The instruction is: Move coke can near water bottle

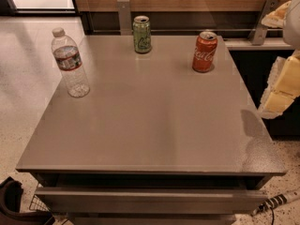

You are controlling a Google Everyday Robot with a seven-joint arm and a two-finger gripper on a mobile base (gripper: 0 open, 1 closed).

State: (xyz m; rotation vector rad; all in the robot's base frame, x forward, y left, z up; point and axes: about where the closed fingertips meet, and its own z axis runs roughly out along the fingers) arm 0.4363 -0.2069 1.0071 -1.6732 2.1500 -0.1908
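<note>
The coke can stands upright at the back right of the grey table, red-orange with white script and a silver top. The water bottle stands upright near the table's left edge, clear with a white cap and a dark label band. My gripper is at the far right edge of the view, beyond the table's right side, pale yellow, lower than and to the right of the coke can. It holds nothing that I can see. The can and the bottle stand far apart, across the table's width.
A green can stands upright at the back middle of the table. A wooden wall with metal brackets runs behind the table. A dark cabinet sits to the right. A drawer front lies below the table's front edge.
</note>
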